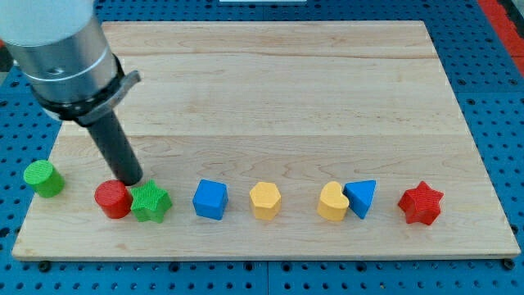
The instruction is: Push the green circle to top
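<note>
**Green circle not yet pushed**

The green round block [43,178] sits at the view's far left, near the light wooden board's [278,90] bottom edge, so the whole push to the top remains. My tip [131,181] rests between the red round block [113,199] and green star block [151,201], well apart from the green round block. There are no jaws and no containers here

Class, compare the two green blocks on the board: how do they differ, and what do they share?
The green circle is a smooth round cylinder; the green star is pointed and ribbed. The green circle stands alone at the view's left edge; the green star touches the red circle, right beside my tip. Both are green.
</note>
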Action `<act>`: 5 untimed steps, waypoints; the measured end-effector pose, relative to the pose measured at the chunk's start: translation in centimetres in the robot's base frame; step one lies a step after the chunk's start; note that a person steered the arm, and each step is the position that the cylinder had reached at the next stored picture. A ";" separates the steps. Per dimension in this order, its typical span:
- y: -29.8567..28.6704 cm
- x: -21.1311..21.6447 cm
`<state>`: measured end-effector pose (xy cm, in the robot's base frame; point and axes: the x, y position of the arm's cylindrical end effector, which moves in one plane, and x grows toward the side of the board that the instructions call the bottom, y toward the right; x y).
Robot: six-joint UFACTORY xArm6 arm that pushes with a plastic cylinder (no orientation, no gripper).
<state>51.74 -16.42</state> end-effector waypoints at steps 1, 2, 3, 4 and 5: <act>0.2 -2.0; -1.4 -1.9; -4.7 3.0; -8.6 5.2; -10.4 5.6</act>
<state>57.31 -26.81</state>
